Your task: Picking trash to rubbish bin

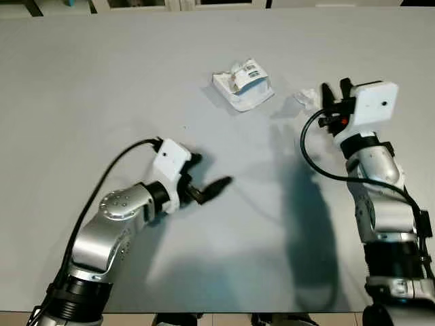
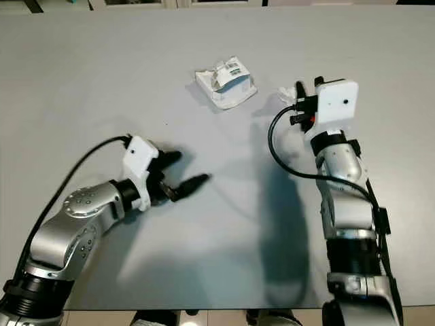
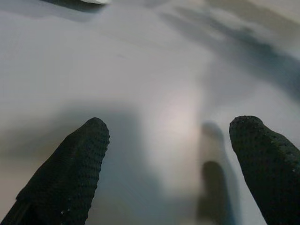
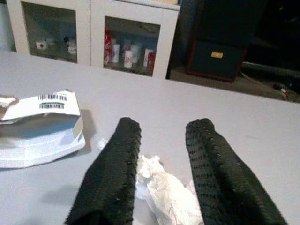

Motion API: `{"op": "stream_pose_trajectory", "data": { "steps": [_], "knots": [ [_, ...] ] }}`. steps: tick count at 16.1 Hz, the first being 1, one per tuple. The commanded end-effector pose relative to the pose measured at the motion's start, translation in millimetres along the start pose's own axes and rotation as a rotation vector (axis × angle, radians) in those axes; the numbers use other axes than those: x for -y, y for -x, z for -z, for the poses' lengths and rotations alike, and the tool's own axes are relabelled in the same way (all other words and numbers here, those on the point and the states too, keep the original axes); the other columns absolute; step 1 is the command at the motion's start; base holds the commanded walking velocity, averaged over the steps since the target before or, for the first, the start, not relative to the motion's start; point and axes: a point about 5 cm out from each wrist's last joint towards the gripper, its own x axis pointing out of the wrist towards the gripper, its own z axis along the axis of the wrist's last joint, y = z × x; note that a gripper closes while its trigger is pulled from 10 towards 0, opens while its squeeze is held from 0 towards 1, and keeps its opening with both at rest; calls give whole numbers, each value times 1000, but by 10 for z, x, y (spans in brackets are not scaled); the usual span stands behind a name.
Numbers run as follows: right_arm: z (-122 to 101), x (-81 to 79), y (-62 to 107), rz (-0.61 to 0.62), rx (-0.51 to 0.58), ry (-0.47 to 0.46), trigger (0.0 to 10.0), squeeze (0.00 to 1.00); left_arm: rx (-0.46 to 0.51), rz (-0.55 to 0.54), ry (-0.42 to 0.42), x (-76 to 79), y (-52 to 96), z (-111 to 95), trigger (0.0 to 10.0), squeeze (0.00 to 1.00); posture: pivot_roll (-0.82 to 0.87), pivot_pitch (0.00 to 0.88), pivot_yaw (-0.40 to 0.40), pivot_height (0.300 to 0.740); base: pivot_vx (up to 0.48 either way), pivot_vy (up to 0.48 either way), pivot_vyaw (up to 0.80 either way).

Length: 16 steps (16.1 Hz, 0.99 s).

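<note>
A crumpled white tissue [image 1: 306, 98] lies on the grey table [image 1: 102, 81] at the far right. My right gripper [image 1: 335, 88] is right beside it, open, and in the right wrist view the tissue [image 4: 164, 192] sits between and below the two black fingers [image 4: 117, 164]. To the left of the tissue rests a crushed white package [image 1: 242, 85] with a barcode label [image 4: 54, 101]. My left gripper [image 1: 211, 171] hovers low over bare table near the middle, open and holding nothing.
Beyond the table's far side, the right wrist view shows a white cabinet [image 4: 89, 28] with glass doors and a dark box [image 4: 220, 51] on the floor. The table's near edge [image 1: 217, 314] runs just in front of me.
</note>
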Motion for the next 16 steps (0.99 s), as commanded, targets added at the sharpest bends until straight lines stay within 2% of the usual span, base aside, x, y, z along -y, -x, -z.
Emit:
{"op": "stream_pose_trajectory", "data": {
  "steps": [1,7,13,15,16],
  "knots": [
    [71,59,-14,-25,-26,-8,10000,1000,-10,70,-6,82,29,-9,10000,0,388,255,46,740,0,0,0],
    [221,204,-74,-88,-85,48,10000,1000,-25,128,0,119,108,-32,10000,0,400,268,35,740,0,0,0],
    [339,209,-111,-128,-99,63,10000,1000,-45,147,20,183,142,26,10000,0,401,280,36,740,0,0,0],
    [409,204,-122,-161,-127,60,10000,1000,-30,156,18,192,155,-2,10000,0,403,287,39,740,0,0,0],
    [439,216,-135,-162,-140,60,10000,1000,11,128,3,172,128,-74,10000,0,403,292,39,740,0,0,0]
  ]
}}
